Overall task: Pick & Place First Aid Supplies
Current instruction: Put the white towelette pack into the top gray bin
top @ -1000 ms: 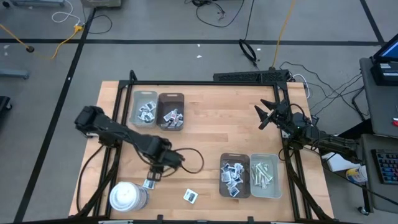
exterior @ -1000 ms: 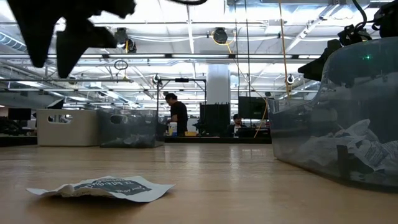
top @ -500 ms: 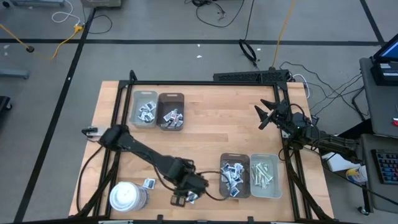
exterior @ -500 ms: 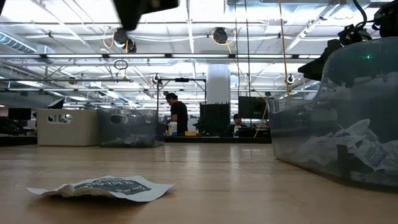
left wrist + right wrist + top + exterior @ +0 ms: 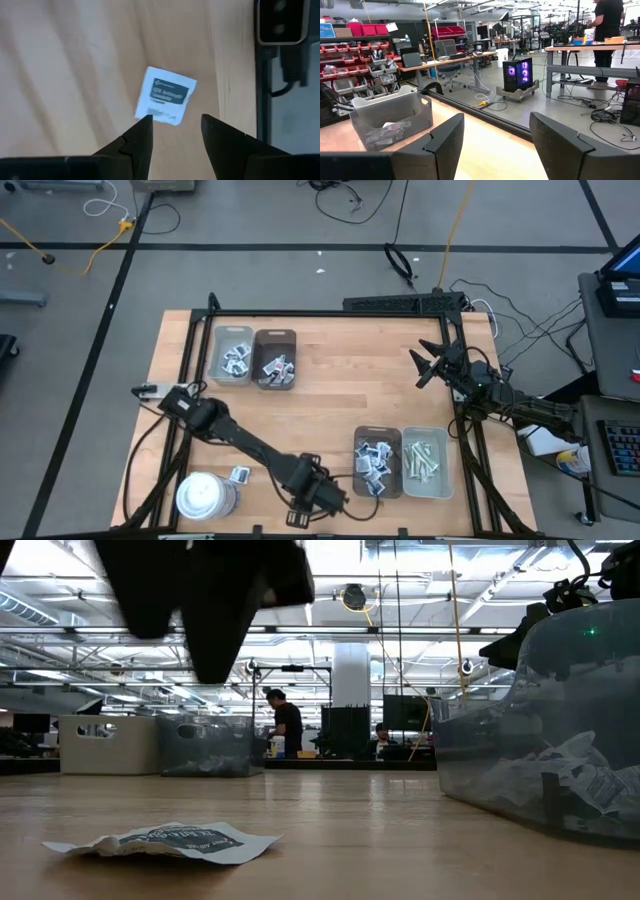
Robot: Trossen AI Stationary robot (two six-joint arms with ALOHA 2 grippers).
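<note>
A pale wooden bench [image 5: 330,395] on a black frame is seen from above, set on a grey floor crossed by cables. Two trays, one grey [image 5: 231,355] and one brown [image 5: 275,360], stand side by side at the far left, both holding white packets. A second pair stands at the near right: a brown tray [image 5: 377,462] with packets and a grey tray [image 5: 426,463] with pale wrapped strips. A large white cylinder [image 5: 206,497] stands at the near left corner, with one packet [image 5: 239,475] just beside it on the right. Beyond the bench, a workshop with shelving, desks and a standing person [image 5: 287,725] is visible in the low view.

The left arm is stretched diagonally across the bench, and the left gripper [image 5: 318,498] is held low at the near edge, left of the near brown tray. Its jaws are parted and empty, and a square white packet with dark print [image 5: 166,95] lies flat on the wood just ahead of the tips (untouched). The right gripper [image 5: 428,364] is held at the far right of the bench, raised, with jaws open and empty.
</note>
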